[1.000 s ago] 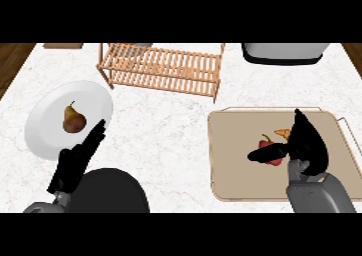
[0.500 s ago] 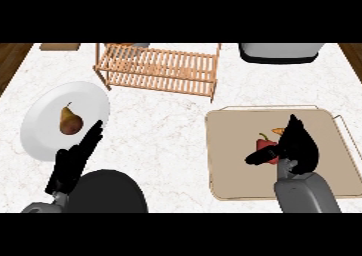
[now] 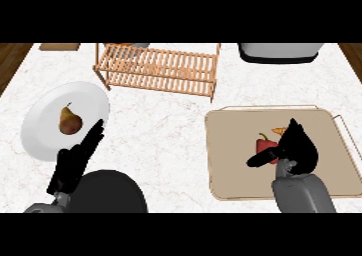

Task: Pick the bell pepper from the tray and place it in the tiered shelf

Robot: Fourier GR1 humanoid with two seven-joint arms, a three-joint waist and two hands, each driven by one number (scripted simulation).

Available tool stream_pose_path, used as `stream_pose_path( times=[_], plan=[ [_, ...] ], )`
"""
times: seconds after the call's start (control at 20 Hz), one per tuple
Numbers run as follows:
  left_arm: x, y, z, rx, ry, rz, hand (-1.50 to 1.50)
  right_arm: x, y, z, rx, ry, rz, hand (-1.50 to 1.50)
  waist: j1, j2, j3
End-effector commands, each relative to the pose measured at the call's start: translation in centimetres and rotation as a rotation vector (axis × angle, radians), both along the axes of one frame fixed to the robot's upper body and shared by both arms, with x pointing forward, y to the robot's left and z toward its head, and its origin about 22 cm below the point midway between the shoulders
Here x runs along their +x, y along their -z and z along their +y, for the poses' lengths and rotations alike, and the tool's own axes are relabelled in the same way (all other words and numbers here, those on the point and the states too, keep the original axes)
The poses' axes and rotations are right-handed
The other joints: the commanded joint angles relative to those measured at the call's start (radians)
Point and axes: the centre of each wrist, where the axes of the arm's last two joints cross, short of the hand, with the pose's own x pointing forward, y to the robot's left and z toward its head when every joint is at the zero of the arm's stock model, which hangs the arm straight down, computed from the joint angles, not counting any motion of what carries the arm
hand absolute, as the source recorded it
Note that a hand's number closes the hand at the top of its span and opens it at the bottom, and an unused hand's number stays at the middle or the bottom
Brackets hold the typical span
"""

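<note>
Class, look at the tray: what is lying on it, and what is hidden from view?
On the tray lies a red bell pepper, with a small orange item behind it. The right hand covers part of both, so their full shapes cannot be seen.

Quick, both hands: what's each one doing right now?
Left robot hand: open, fingers straight, holding nothing, beside the white round plate.
Right robot hand: open over the red bell pepper, not yet closed on it.

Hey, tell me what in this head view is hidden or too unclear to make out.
- Bell pepper: right side hidden behind the right hand; contact cannot be told.
- Small orange item on the tray: mostly hidden by that hand, unidentifiable.
- Grey appliance: cut off by the top edge.
- Tiered shelf: lower tier screened by its slats.
</note>
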Motion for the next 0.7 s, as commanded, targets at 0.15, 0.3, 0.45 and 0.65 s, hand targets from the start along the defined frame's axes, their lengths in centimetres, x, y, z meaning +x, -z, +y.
stream_pose_path(
  times=[0.15, 0.3, 0.45, 0.65],
  plan=[
    [-0.6, 1.2, 0.8, 0.002, 0.006, 0.011, 0.0, 1.4, 0.9, -1.4, -0.001, 0.124, 0.118, -1.5, 0.001, 0.002, 0.0],
    [0.2, 0.7, -0.6, 0.023, 0.003, -0.01, 0.0, 1.3, 2.5, -0.3, -0.005, 0.111, 0.158, -1.5, 0.0, 0.002, 0.0],
    [-1.0, 0.9, -0.3, -0.007, -0.006, -0.004, 0.0, 1.5, 1.7, 0.5, 0.004, 0.119, 0.13, -1.5, 0.003, 0.001, 0.001],
    [-0.6, -0.5, 0.1, 0.003, 0.029, -0.003, 0.0, 1.7, 3.3, -0.8, -0.025, -0.01, 0.145, 1.5, 0.004, 0.001, 0.001]
  ],
)
